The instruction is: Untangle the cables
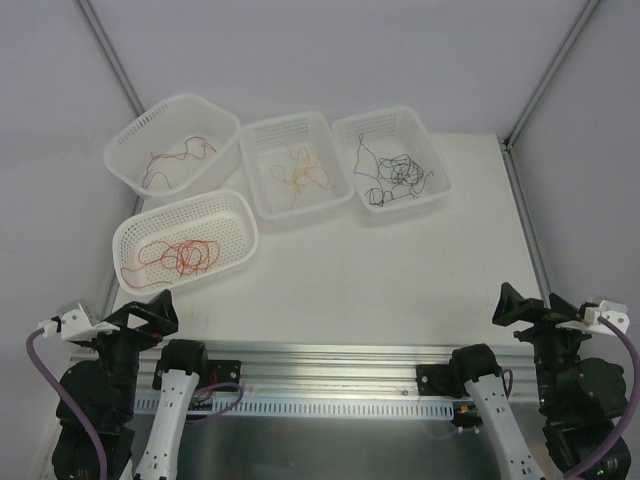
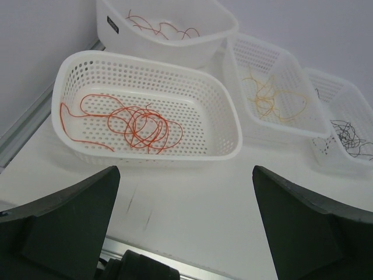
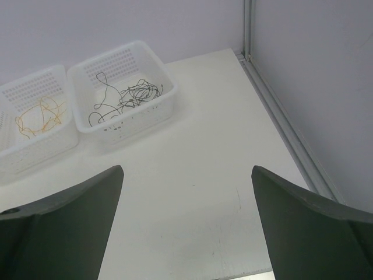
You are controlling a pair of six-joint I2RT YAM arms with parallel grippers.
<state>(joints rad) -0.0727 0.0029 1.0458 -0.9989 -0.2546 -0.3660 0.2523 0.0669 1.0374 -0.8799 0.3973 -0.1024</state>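
Note:
The cables lie sorted by colour in four white baskets. Red cables [image 1: 180, 257] fill the near-left basket [image 1: 187, 199] and also show in the left wrist view [image 2: 137, 125]. Dark red-brown cables [image 1: 180, 155] lie in the far-left basket. Orange cables [image 1: 298, 172] lie in the middle basket. Black cables [image 1: 395, 170] lie in the right basket and show in the right wrist view [image 3: 131, 96]. My left gripper [image 1: 150, 313] [image 2: 185, 172] is open and empty at the table's near-left edge. My right gripper [image 1: 525, 305] [image 3: 186, 170] is open and empty at the near-right edge.
The baskets stand along the far and left part of the white table [image 1: 380, 270]. A metal rail [image 1: 330, 355] runs along the near edge between the arm bases. Enclosure walls and posts [image 1: 545, 85] close in the sides.

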